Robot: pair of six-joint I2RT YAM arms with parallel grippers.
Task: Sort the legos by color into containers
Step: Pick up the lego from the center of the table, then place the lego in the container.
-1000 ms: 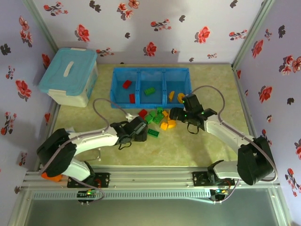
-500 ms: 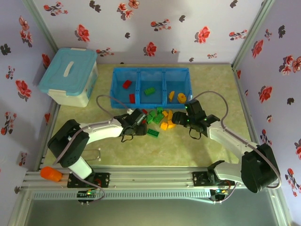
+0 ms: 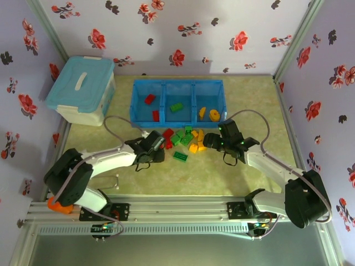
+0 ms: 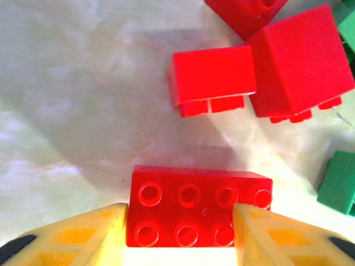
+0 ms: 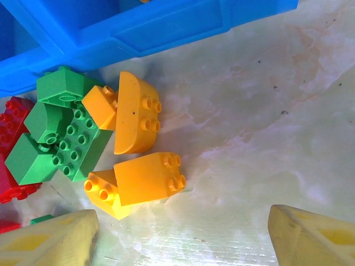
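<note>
The legos lie in a loose pile [image 3: 183, 141] of red, green and yellow bricks in front of the blue tray [image 3: 177, 83]. Its left container holds two red bricks [image 3: 150, 98], the middle one a green brick [image 3: 176, 107], the right one yellow pieces [image 3: 209, 114]. My left gripper [image 4: 180, 233] is shut on a red eight-stud lego [image 4: 194, 199] at the pile's left edge, one finger on each side. More red bricks [image 4: 211, 75] lie just beyond it. My right gripper [image 5: 183, 238] stands open, wide apart, beside the yellow legos [image 5: 147, 177] and grips nothing.
A pale blue lidded tub [image 3: 80, 88] stands at the back left. A lone green brick [image 3: 180, 157] lies nearer than the pile. The tray's front wall [image 5: 166, 27] is close behind the yellow and green bricks [image 5: 66, 133]. Flowered walls enclose the table.
My left gripper has closed its fingers onto the red lego and drawn back a little from the pile. My right gripper has shifted slightly nearer over the yellow bricks, still open.
</note>
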